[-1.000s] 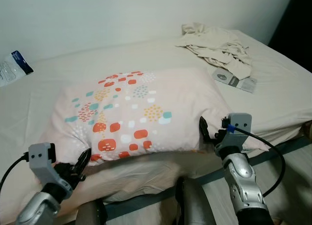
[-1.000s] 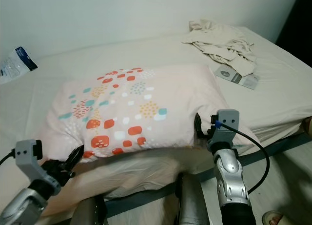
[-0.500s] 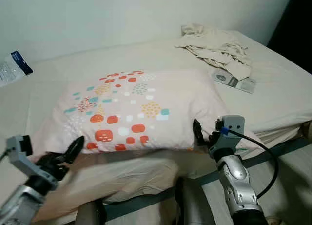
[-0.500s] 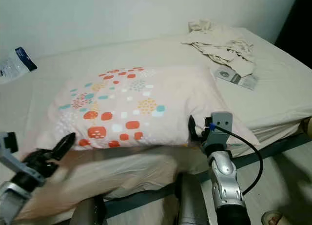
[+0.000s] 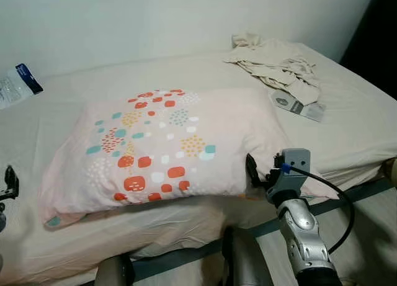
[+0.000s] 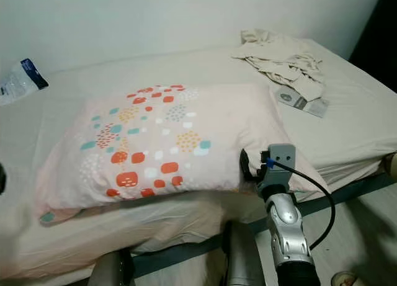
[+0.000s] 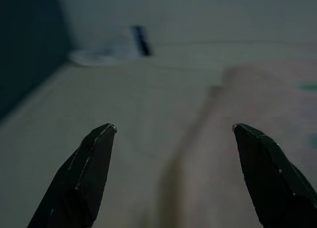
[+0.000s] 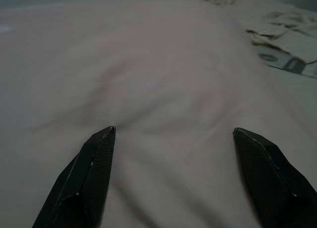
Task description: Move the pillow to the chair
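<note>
Both grippers spread wide, holding nothing: right gripper (image 5: 253, 173) at pillow (image 5: 161, 146) edge, left gripper (image 7: 173, 131) mostly out of frame, blurred bed (image 5: 360, 112).

The pillow (image 5: 167, 146) fills the bed's (image 5: 74, 87) front edge. Clothes (image 5: 276, 59) block the far right corner; the left side lies open.

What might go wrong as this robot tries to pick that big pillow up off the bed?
The right gripper is open at the pillow's right end, while the left gripper, also open, is off its left end, not touching. Lifting from one end would probably let the soft pillow sag and slip. The fingers might also catch the bedsheet along with it. The pillow's near edge overhangs the bed, so a nudge might tip it to the floor.
</note>
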